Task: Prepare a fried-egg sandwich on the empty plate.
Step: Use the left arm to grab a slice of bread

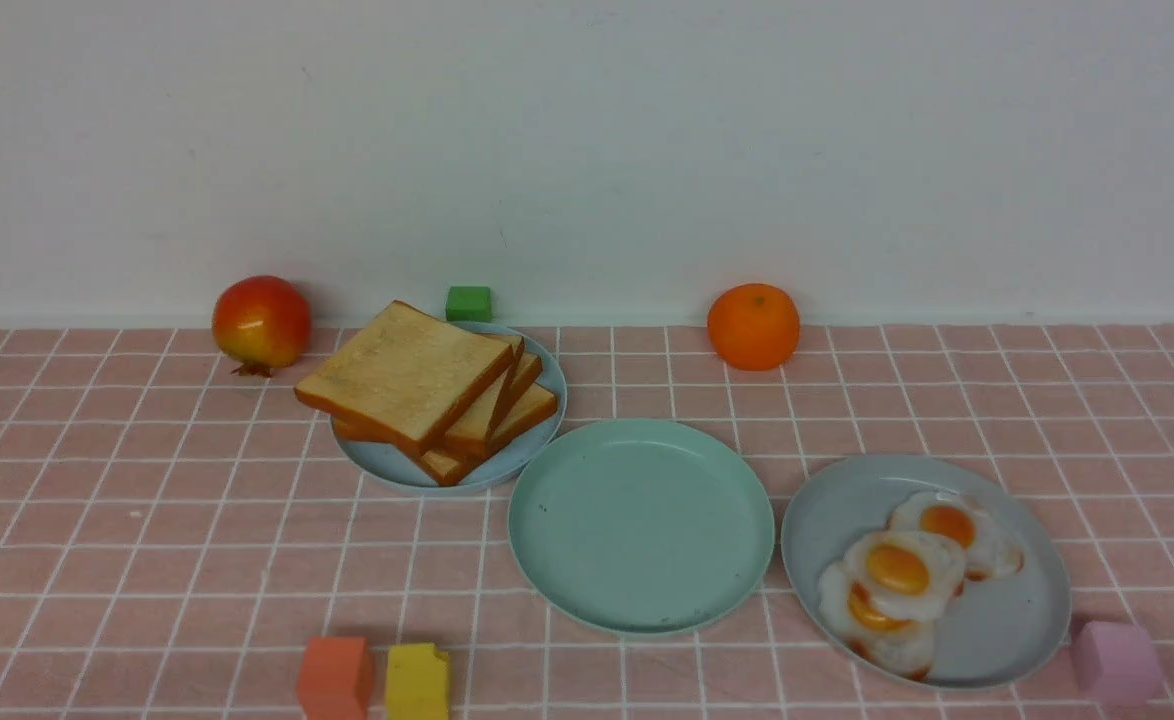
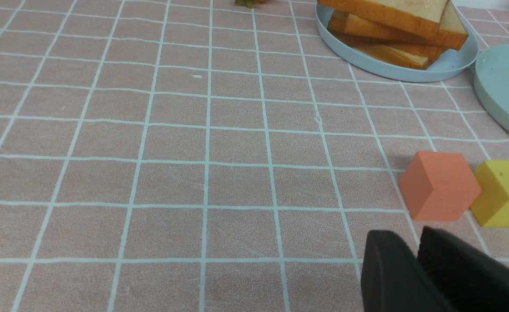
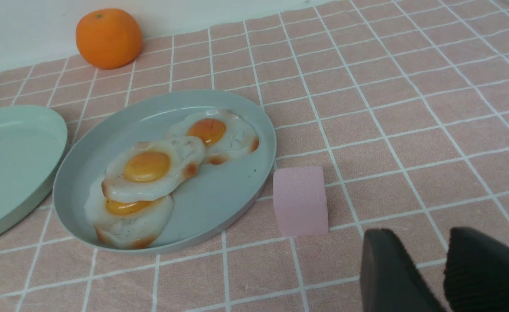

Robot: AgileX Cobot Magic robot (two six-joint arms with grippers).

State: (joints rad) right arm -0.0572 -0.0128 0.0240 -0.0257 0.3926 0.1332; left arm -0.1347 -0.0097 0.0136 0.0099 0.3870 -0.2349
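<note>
My left tool [image 2: 415,236] hangs low over the pink checked surface [image 2: 194,173] with nothing between its dark fingers [image 2: 384,273]; they sit so near each other that I cannot tell whether any gap is left. Just ahead of it stand an orange block [image 2: 438,186] and a yellow block [image 2: 504,193], side by side with a small gap between them. My right tool [image 3: 423,236] is set narrow, a clear slit showing between its fingers, and it holds nothing; a pink block [image 3: 301,200] stands near it, just beside the rim of the grey-blue plate [image 3: 220,208]. Three fried eggs [image 1: 902,568] lie overlapping on that plate, at the lower right of the front frame. The mint-green plate [image 1: 641,525] sits at lower centre, bare, between the egg plate and the pale blue plate [image 1: 387,462] to its upper left, where the toast slices [image 1: 407,385] are stacked fanned out. Along the wall at mid-frame I see a red fruit [image 1: 261,322] at left, a green block [image 1: 468,303] behind the toast, and an orange [image 1: 753,326] right of centre.
</note>
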